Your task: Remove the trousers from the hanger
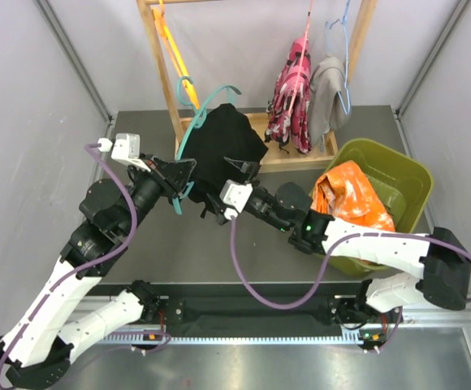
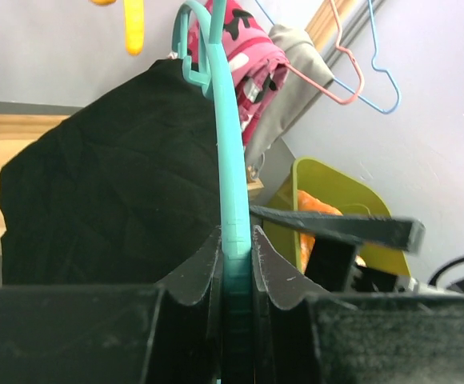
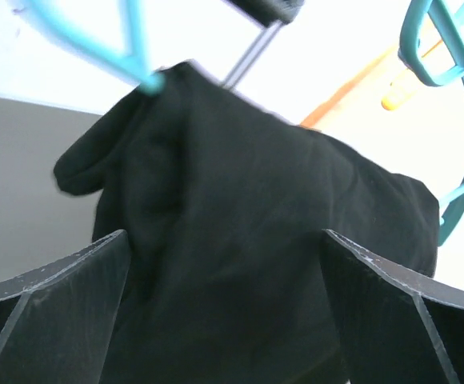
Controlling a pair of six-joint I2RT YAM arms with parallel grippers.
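Observation:
The black trousers (image 1: 223, 146) hang over a teal hanger (image 1: 188, 134) held above the table. My left gripper (image 1: 185, 175) is shut on the teal hanger's arm (image 2: 234, 208), with the black trousers (image 2: 104, 184) to its right. My right gripper (image 1: 234, 180) is open, its jaws on either side of the black trousers (image 3: 240, 264) near their lower edge. The orange trousers (image 1: 351, 199) lie in the green bin (image 1: 406, 175). The floral trousers (image 1: 292, 97) and the grey trousers (image 1: 327, 97) hang on the rack on a pink and a blue hanger.
A wooden rack (image 1: 166, 77) stands at the back of the table, with an empty orange hanger (image 1: 170, 41) on its left. The green bin stands at the right. Grey walls close in on both sides.

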